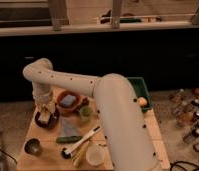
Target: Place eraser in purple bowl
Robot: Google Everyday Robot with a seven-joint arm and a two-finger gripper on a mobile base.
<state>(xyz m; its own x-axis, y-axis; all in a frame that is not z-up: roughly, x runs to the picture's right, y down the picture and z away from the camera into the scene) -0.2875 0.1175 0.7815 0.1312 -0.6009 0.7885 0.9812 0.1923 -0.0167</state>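
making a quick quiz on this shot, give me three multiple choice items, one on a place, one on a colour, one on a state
1. Where is the gripper?
A. over the purple bowl at the table's left rear
B. over the green bin
C. by the white cup

2. What colour is the sponge in the orange bowl?
A. red
B. blue
C. yellow

3. How does the cucumber lie?
A. upright
B. in a bowl
C. flat on the table

Answers: 1 A, the arm ends right above that bowl. 2 B, a blue block shows inside the rim. 3 C, it rests lengthwise on the wood.
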